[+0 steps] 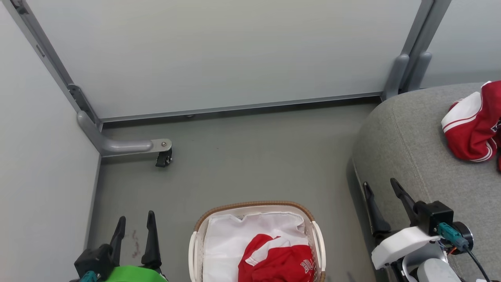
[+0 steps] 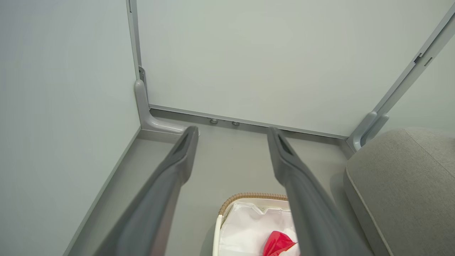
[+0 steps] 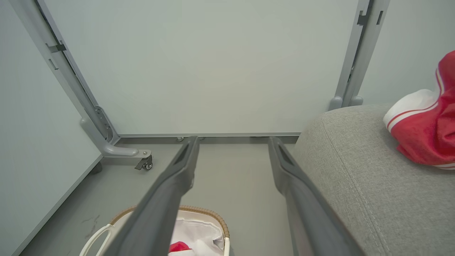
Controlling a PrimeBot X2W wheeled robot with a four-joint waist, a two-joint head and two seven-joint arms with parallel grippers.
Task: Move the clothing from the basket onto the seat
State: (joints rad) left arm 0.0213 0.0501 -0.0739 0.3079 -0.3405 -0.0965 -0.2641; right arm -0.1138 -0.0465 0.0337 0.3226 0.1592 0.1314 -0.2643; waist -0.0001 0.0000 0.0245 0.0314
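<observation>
The left hand (image 1: 136, 216) at 7 o'clock and the right hand (image 1: 379, 182) at 4 o'clock are empty, fingers apart. Red clothing (image 1: 276, 260) lies in the basket (image 1: 254, 204) at 6 o'clock. A second garment (image 1: 473, 125) rests on the seat (image 1: 411, 149) at 3 o'clock.

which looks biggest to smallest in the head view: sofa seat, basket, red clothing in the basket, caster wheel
1. sofa seat
2. basket
3. red clothing in the basket
4. caster wheel
The first three are cut off by the picture's edge.
</observation>
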